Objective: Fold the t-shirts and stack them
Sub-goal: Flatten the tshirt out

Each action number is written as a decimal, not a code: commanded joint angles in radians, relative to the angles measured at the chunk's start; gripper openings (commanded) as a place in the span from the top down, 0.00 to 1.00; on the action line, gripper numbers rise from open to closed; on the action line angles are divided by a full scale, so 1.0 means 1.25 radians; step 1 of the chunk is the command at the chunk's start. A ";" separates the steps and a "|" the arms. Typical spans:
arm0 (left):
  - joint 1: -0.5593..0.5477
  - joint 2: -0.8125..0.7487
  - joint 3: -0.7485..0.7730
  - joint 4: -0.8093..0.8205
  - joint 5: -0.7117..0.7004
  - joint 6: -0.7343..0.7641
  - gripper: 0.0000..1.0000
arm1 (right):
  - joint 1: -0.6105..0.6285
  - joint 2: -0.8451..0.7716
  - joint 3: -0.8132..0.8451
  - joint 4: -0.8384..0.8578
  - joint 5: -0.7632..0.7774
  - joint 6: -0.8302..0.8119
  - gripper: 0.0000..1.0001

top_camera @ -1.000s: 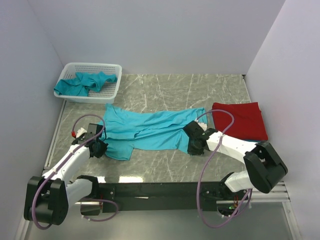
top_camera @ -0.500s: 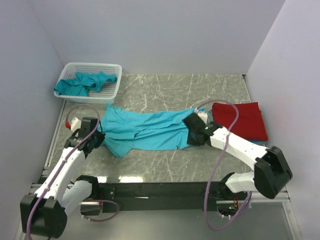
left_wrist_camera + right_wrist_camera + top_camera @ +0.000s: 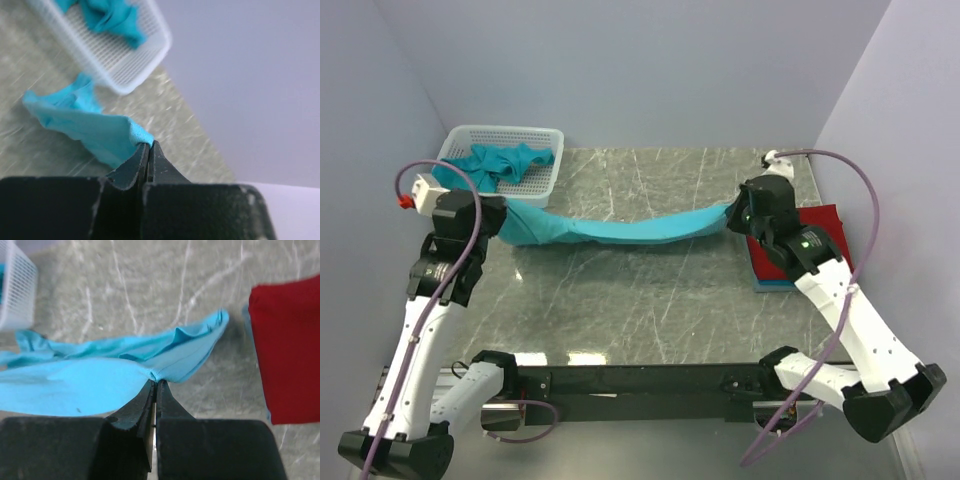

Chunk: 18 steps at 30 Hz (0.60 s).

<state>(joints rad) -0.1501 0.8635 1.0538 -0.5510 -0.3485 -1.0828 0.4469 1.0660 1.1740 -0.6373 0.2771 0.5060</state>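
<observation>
A teal t-shirt [image 3: 620, 228] hangs stretched between my two grippers above the table. My left gripper [image 3: 498, 222] is shut on its left end, near the basket; the pinched edge shows in the left wrist view [image 3: 140, 137]. My right gripper [image 3: 738, 215] is shut on its right end; the pinched fold shows in the right wrist view [image 3: 156, 375]. A red folded t-shirt [image 3: 828, 240] lies at the right on a blue folded one [image 3: 775, 284], of which only an edge shows. More teal t-shirts [image 3: 495, 165] lie in the basket.
A white mesh basket [image 3: 545, 178] stands at the back left corner, also in the left wrist view [image 3: 125, 55]. Grey walls close in the marble table [image 3: 640, 300] on three sides. The red shirt also shows in the right wrist view [image 3: 290, 350].
Both grippers have risen and moved back and apart with the teal t-shirt. It has come off the table, where it lay spread, and is now pulled into a long band.
</observation>
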 commanded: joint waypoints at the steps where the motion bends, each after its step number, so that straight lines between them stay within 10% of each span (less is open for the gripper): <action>1: 0.002 -0.040 0.067 0.077 -0.048 0.028 0.99 | -0.005 -0.046 0.084 0.015 0.035 -0.054 1.00; 18: 0.002 -0.066 0.528 0.086 -0.027 0.243 0.99 | -0.004 -0.213 0.350 -0.077 -0.061 -0.118 1.00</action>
<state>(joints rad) -0.1501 0.7933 1.5925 -0.4919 -0.4004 -0.8707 0.4454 0.8413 1.5425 -0.6979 0.2306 0.3870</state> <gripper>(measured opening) 0.013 0.022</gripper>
